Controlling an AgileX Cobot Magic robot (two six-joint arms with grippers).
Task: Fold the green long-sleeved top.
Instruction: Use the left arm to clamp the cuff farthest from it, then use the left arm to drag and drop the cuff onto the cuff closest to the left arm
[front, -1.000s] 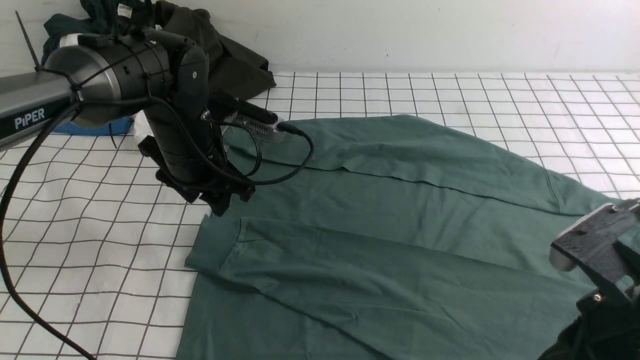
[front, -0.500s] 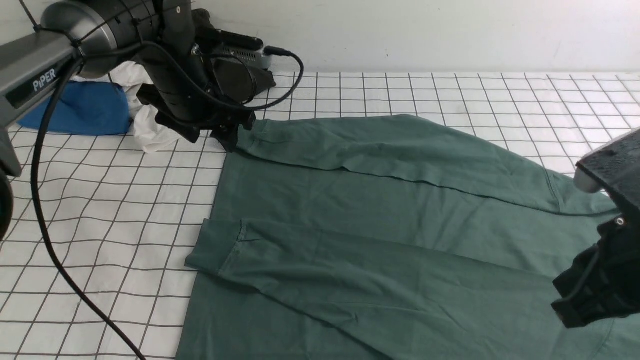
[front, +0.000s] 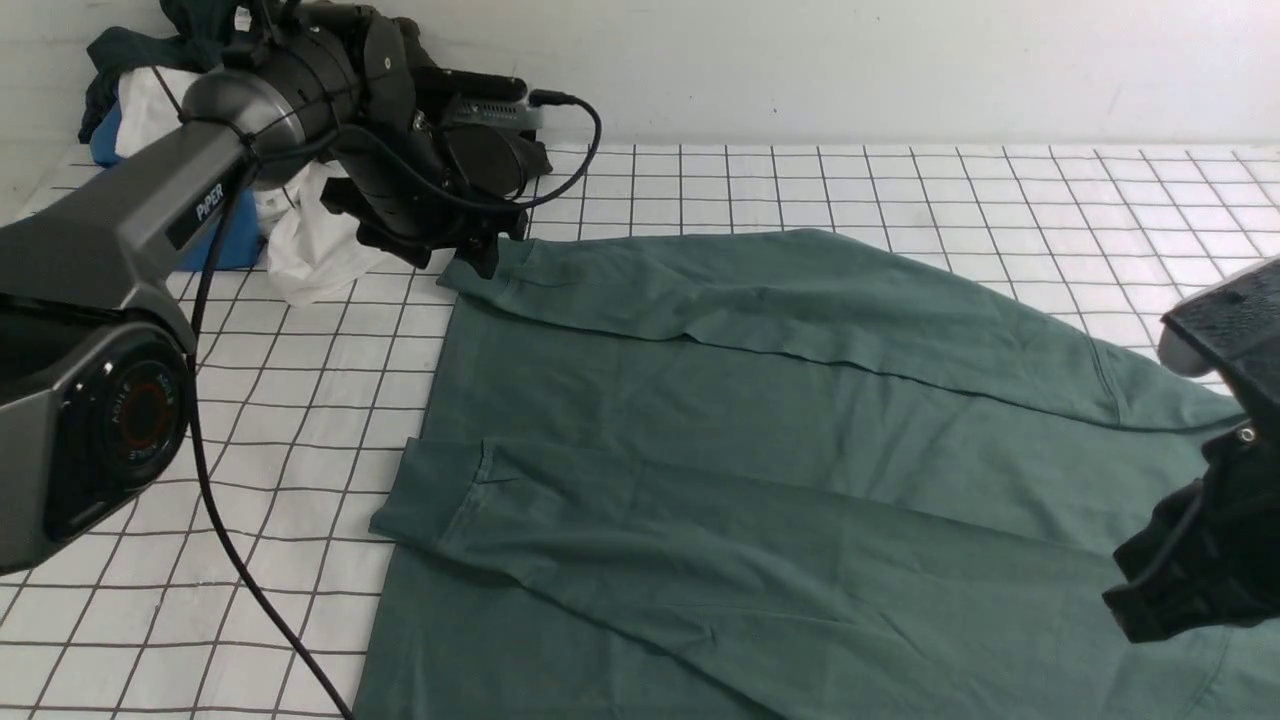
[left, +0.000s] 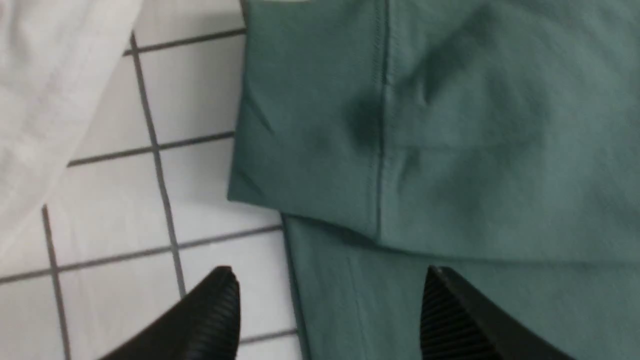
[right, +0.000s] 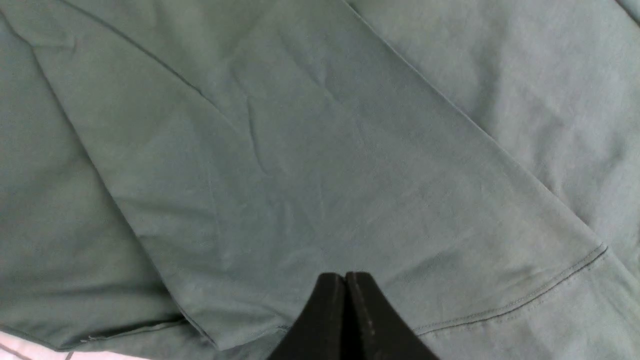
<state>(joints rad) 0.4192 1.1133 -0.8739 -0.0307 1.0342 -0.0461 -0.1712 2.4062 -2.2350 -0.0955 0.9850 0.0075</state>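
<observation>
Green long-sleeved top (front: 760, 420), sage cotton, lies flat on white grid-lined tablecloth (front: 900, 190), both sleeves folded across the body. Sleeve step is not done; next is likely a left-gripper grasp and lift of the far sleeve cuff. White crumpled garment (front: 310, 240) crowds the far-left corner; open grid lies in front and to the right. Left gripper (left: 327, 285) is spread wide and empty, just above the far sleeve cuff (left: 305, 125). Right gripper (right: 345, 280) is closed, empty, over fabric.

White tabletop (front: 800, 190) w/ dark grid lines. Green long-sleeved top (front: 760, 440) lies flat across centre & right, sleeves folded in. Back left: white cloth (front: 310, 250), blue item (front: 225, 250), dark garment (front: 120, 50).
</observation>
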